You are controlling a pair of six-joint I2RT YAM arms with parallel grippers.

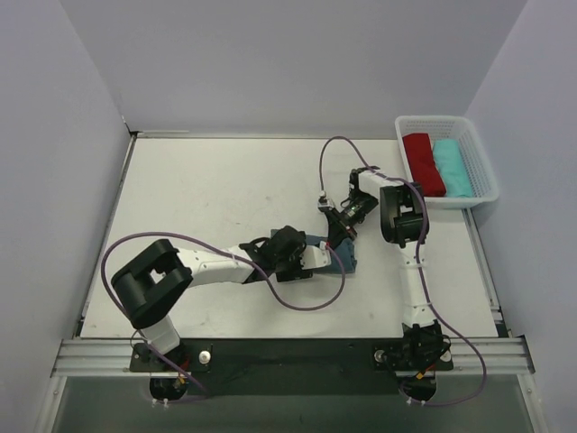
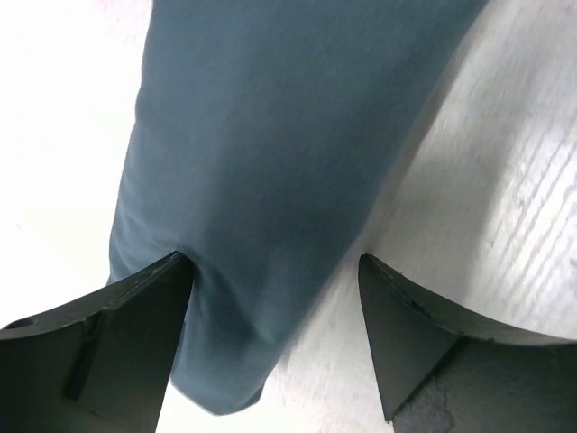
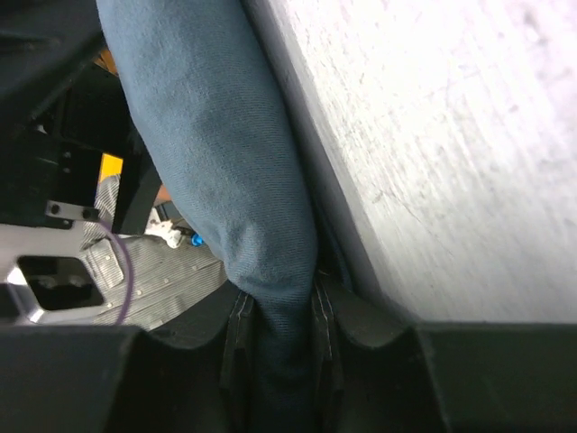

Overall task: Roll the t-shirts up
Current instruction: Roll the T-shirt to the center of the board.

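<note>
The slate-blue t-shirt [image 1: 340, 258] lies bunched into a narrow roll near the table's middle. In the left wrist view the roll [image 2: 261, 162] runs away from the camera, its near end between the fingers. My left gripper [image 1: 317, 256] [image 2: 275, 271] is open; its left finger [image 2: 135, 307] touches the cloth and the right finger [image 2: 415, 334] stands apart over bare table. My right gripper [image 1: 341, 233] [image 3: 279, 316] is shut on a pinched fold of the same t-shirt [image 3: 225, 162], at the roll's far end. A red t-shirt [image 1: 422, 162] and a turquoise t-shirt [image 1: 451, 167] lie rolled in a basket.
The white basket [image 1: 482, 171] stands at the table's back right corner. Grey walls close in the white table [image 1: 207, 189] on the left, back and right. Purple cables loop from both arms over the tabletop.
</note>
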